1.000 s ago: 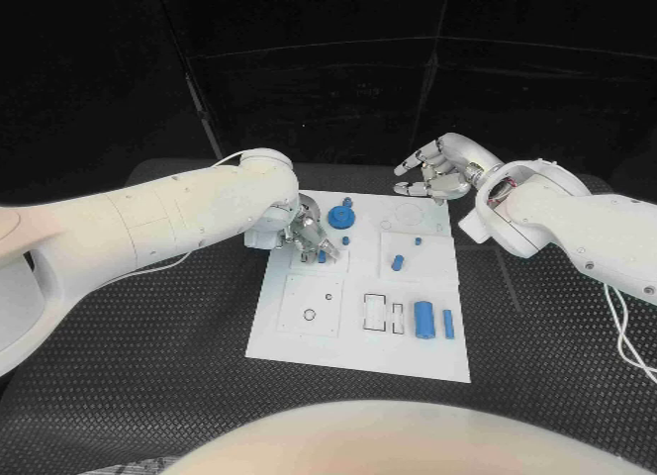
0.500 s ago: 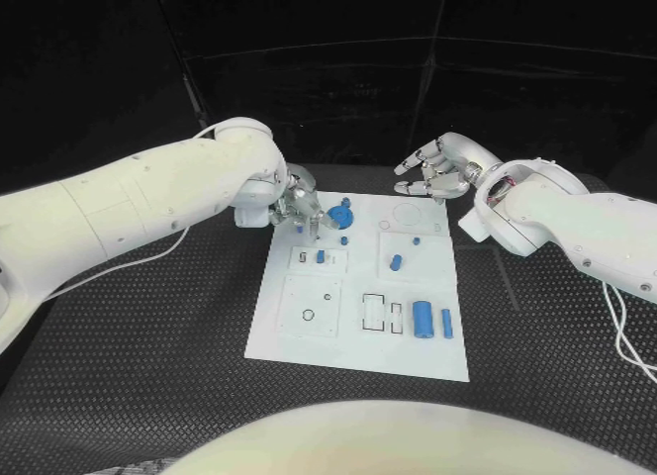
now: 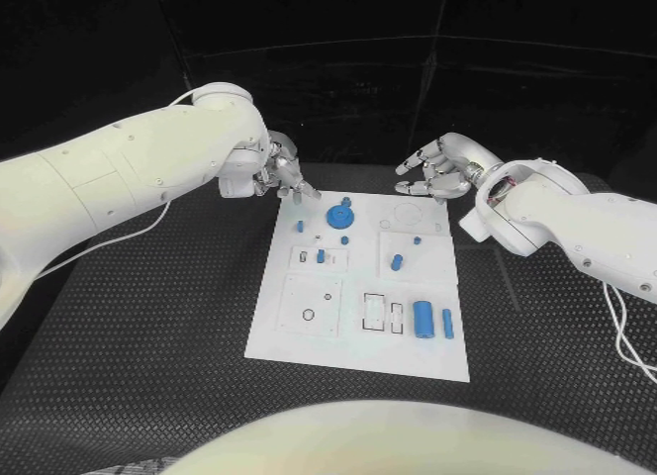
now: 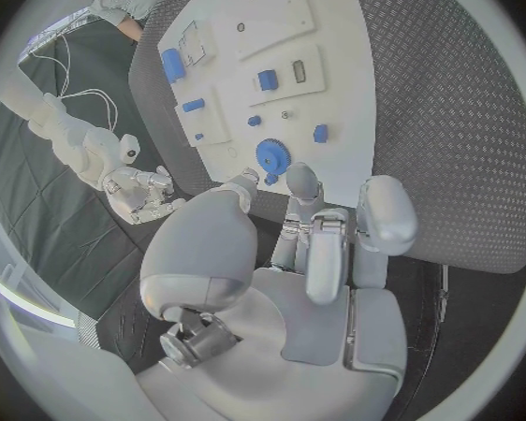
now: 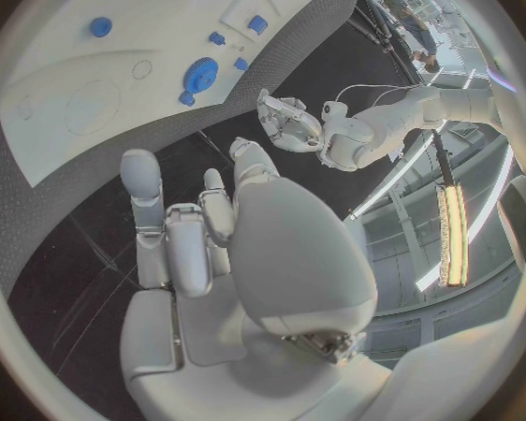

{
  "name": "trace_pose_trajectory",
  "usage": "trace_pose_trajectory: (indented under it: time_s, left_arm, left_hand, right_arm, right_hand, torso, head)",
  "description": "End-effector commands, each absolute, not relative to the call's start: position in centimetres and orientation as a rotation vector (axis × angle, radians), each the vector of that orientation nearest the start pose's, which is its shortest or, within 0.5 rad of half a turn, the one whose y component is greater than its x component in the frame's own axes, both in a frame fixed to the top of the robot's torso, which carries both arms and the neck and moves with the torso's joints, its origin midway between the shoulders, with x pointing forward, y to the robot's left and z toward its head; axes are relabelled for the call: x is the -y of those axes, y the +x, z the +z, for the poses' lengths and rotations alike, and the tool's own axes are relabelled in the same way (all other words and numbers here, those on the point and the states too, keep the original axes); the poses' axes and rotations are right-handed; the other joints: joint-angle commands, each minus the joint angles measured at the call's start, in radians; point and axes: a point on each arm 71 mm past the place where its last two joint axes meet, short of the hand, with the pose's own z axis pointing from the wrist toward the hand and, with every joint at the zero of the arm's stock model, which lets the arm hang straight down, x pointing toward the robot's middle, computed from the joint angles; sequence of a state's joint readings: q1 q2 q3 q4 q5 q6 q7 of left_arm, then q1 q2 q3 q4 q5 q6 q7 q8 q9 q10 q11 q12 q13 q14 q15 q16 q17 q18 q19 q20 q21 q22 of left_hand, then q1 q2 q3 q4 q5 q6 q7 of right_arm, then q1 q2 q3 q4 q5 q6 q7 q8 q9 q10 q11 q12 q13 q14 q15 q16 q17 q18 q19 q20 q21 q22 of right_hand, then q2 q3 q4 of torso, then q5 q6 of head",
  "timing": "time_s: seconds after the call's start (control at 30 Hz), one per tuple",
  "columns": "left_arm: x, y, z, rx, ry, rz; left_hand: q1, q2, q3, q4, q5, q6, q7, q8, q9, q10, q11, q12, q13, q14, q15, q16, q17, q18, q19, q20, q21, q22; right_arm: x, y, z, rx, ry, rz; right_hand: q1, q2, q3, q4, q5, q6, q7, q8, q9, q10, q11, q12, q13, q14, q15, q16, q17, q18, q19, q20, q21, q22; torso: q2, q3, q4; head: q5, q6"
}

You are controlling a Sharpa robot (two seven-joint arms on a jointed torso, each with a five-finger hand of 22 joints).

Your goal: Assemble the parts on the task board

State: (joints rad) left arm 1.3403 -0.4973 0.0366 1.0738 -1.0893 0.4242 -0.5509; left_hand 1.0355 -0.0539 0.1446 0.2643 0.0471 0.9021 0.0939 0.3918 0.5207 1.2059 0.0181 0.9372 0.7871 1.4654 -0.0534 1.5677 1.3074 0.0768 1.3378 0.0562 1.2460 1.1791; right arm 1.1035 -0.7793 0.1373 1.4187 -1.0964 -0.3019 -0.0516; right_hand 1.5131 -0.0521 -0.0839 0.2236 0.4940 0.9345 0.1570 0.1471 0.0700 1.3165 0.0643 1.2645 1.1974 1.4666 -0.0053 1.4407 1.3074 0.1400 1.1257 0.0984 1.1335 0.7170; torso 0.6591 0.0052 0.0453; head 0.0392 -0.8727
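The white task board lies mid-table. On it a blue gear sits near the far edge, with small blue pieces around it. A short blue peg lies at mid-board, and a blue cylinder and a thinner pin lie near the right edge. My left hand hovers off the board's far left corner, fingers apart and holding nothing. In the left wrist view that hand is just short of the gear. My right hand hangs past the far right corner, holding nothing.
Black ribbed matting covers the table all round the board. Empty outlined recesses mark the board's near left part. A white cable trails off my right arm at the right side.
My left hand has lifted from the board's left slots and drawn back to the far left, uncovering a small blue piece in its slot. The right hand has stayed still.
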Motion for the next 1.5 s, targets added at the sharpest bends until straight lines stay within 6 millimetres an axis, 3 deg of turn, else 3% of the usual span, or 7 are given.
trace_pose_trajectory:
  time_s: [0.03, 0.5, 0.97, 1.5]
  left_arm:
    - [-16.8, 57.3, -17.0, -2.384, -0.054, -0.242]
    - [-17.3, 57.9, -20.0, -2.413, -0.085, -0.162]
    - [-17.0, 57.8, -21.3, -2.454, -0.081, -0.147]
    - [-16.8, 57.9, -21.9, -2.472, -0.1, -0.147]
  left_hand:
    - [0.011, 0.002, -0.018, 0.007, 0.0, 0.013, 0.0, -0.008, -0.007, 0.005, 0.0, 0.004, -0.003, 0.105, 0.009, 0.002, 0.262, 0.019, 0.002, 0.008, -0.003, 0.002]
    - [0.021, 0.009, -0.046, 0.019, 0.001, 0.027, -0.002, -0.014, -0.019, 0.009, -0.002, 0.012, 0.0, 0.105, 0.008, 0.003, 0.263, 0.019, 0.004, 0.008, -0.003, 0.005]
    - [0.028, 0.012, -0.056, 0.02, 0.001, 0.034, -0.004, -0.016, -0.023, 0.01, -0.003, 0.014, 0.0, 0.105, 0.007, 0.003, 0.263, 0.018, 0.006, 0.008, -0.001, 0.008]
    - [0.079, 0.038, -0.075, 0.01, 0.001, 0.046, -0.005, -0.024, -0.038, 0.01, -0.005, 0.018, -0.005, 0.105, 0.006, 0.003, 0.263, 0.018, 0.008, 0.007, -0.001, 0.012]
  right_arm:
    - [20.3, 51.1, -17.8, -1.675, 0.278, 0.886]
    - [20.0, 51.1, -17.8, -1.678, 0.274, 0.893]
    - [19.9, 51.1, -17.8, -1.68, 0.273, 0.895]
    - [19.8, 51.1, -17.8, -1.681, 0.272, 0.897]
  right_hand:
    - [0.005, -0.004, 0.0, 0.003, -0.001, -0.001, 0.0, 0.006, -0.001, -0.006, 0.003, -0.003, 0.0, 0.05, -0.004, -0.004, 0.011, 0.014, -0.006, 0.001, -0.004, 0.0]
    - [0.004, -0.003, 0.0, 0.004, -0.001, -0.001, 0.0, 0.006, -0.001, -0.005, 0.003, -0.003, 0.0, 0.05, -0.003, -0.004, 0.012, 0.014, -0.006, 0.001, -0.005, 0.0]
    - [0.004, -0.002, 0.001, 0.004, -0.001, -0.001, 0.0, 0.006, -0.001, -0.005, 0.003, -0.003, 0.0, 0.05, -0.003, -0.004, 0.012, 0.014, -0.006, 0.001, -0.005, 0.0]
    - [0.004, -0.001, 0.001, 0.005, -0.001, -0.001, -0.001, 0.006, -0.001, -0.005, 0.003, -0.002, 0.001, 0.051, -0.003, -0.004, 0.012, 0.014, -0.006, 0.001, -0.005, 0.0]
  torso:
    - [0.001, -0.0004, -0.0012]
    - [0.002, -0.0016, -0.0029]
    - [0.001, -0.0009, -0.0007]
    - [0.001, -0.0007, -0.0009]
  head:
    - [0.002, 0.0]
    - [0.005, 0.0]
    - [0.005, 0.0]
    - [0.005, 0.0]
